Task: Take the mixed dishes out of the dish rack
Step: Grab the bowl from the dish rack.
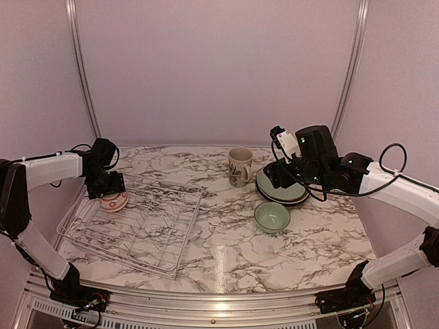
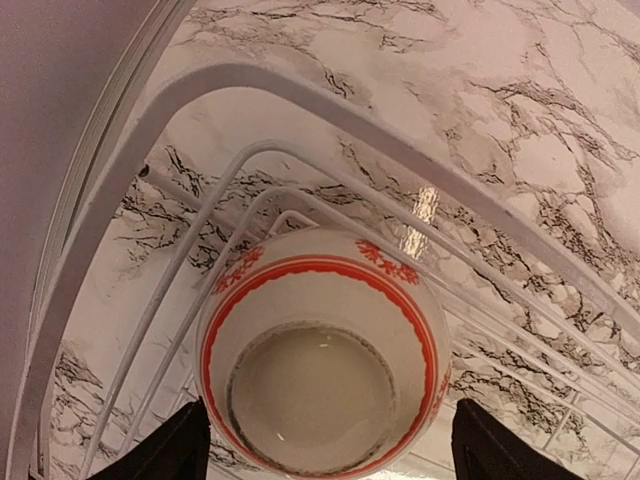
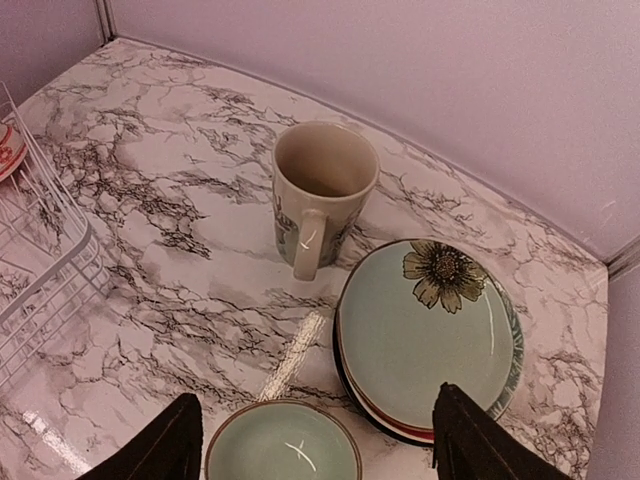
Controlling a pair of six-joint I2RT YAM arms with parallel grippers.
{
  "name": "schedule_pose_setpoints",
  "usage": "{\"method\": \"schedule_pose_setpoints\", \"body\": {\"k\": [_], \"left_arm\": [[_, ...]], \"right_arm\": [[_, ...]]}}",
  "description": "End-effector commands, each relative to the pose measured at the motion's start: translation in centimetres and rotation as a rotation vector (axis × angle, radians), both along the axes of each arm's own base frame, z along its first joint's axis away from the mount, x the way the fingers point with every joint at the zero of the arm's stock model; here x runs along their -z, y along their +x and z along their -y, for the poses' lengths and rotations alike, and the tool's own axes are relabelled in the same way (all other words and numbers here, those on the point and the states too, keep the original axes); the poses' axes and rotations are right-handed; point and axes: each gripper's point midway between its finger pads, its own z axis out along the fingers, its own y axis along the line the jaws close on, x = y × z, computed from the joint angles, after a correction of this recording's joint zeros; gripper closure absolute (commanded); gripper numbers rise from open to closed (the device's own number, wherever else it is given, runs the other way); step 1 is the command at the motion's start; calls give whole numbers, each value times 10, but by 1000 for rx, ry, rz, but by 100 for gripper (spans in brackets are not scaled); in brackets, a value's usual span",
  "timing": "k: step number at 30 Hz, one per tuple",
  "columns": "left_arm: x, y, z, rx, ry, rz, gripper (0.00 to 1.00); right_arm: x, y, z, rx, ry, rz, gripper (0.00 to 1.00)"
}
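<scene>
The small red-and-white bowl lies bottom-up in the far left corner of the white wire dish rack. My left gripper hovers over it, open; in the left wrist view the bowl sits between the two fingertips, apart from both. The cream mug, a stack of pale green flower plates on a black plate, and a pale green bowl stand on the table. My right gripper is open and empty above the stack.
The marble table has pale walls at the back and sides, with metal rails in the corners. In the right wrist view the mug stands left of the plates, the green bowl lies near, and the rack's corner is at far left.
</scene>
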Motion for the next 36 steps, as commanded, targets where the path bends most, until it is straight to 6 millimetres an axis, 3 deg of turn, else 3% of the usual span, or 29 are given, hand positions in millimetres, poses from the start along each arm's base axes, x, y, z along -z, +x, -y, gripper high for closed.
{"method": "schedule_pose_setpoints", "body": {"k": [1,5,9,22,27,36], "left_arm": [[-4,14,-4,-6,25,27,16],[-3,20,-7,-9,52,27,19],[-1,23,-5,-3,51,18,34],[-2,11,-5,8,44,12,58],[-17,8,-4,16,26,42,71],[-67,1,22,79,-143,158,75]], "right_arm": [[-12,3,3,12,8,31,24],[-11,4,1,3,8,31,24],[-8,5,-1,-1,5,22,24],[-6,5,-5,-9,19,16,24],[-5,4,-7,-14,30,8,24],[-10,2,-18,-43,116,-7,24]]}}
